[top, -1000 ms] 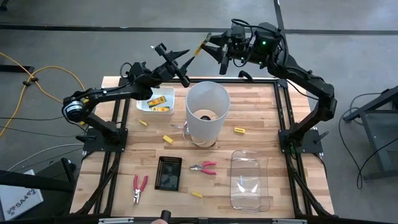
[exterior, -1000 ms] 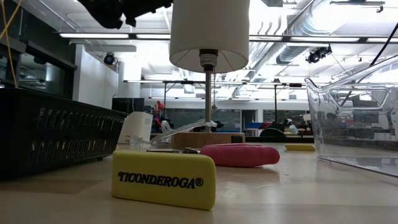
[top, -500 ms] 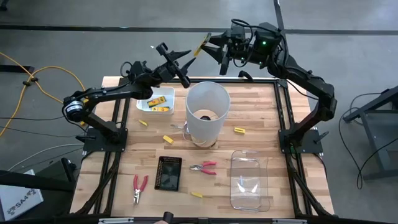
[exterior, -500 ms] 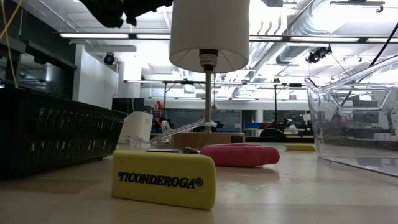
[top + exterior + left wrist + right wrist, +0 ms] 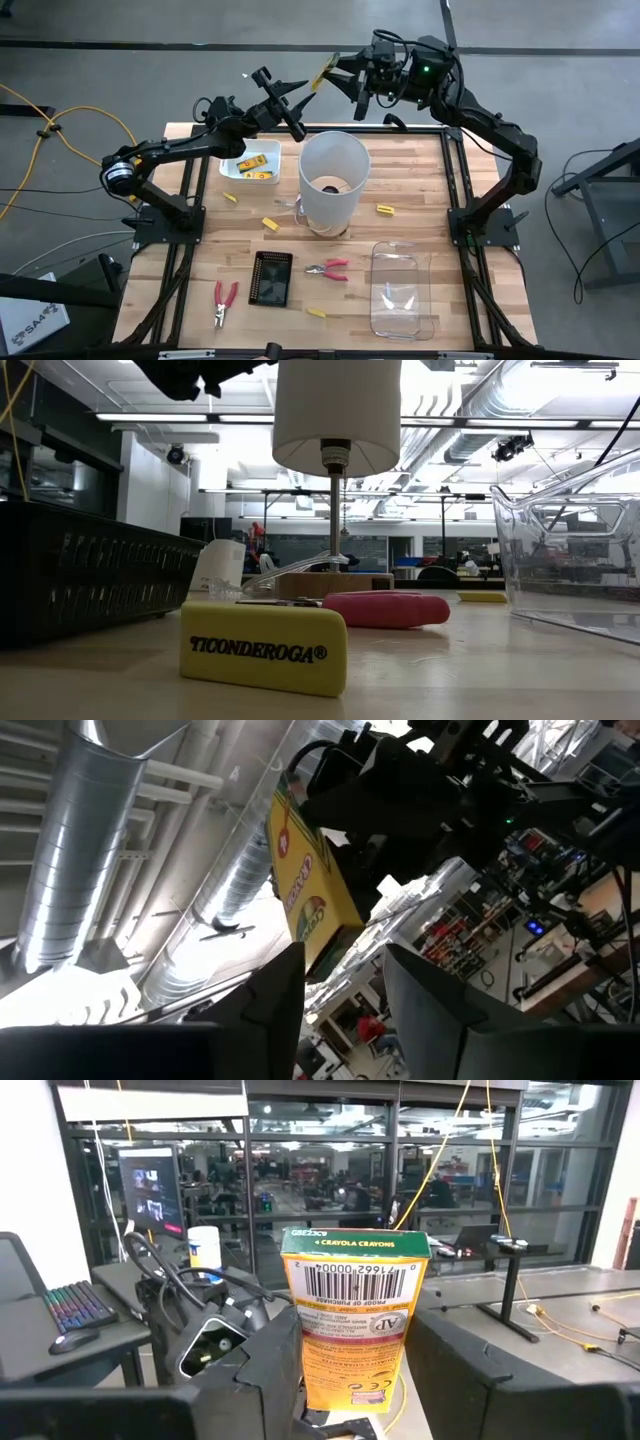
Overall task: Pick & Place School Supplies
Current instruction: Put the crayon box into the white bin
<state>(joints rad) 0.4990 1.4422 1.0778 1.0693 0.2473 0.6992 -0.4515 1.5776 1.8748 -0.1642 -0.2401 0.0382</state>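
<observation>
While our right gripper (image 5: 335, 72) clamps the crayon box (image 5: 354, 1315) high beyond the table's (image 5: 420, 185) far edge, our left gripper (image 5: 297, 97) waits spread beside it, seemingly for handover.

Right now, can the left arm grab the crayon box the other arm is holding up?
Probably yes. The left gripper is open, and the crayon box in the right gripper sits just ahead, nothing between them.

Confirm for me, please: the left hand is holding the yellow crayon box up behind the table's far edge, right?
Not quite: the right hand holds the yellow crayon box, as the right wrist view shows. The left hand is open just beside it. The rest stands.
</observation>
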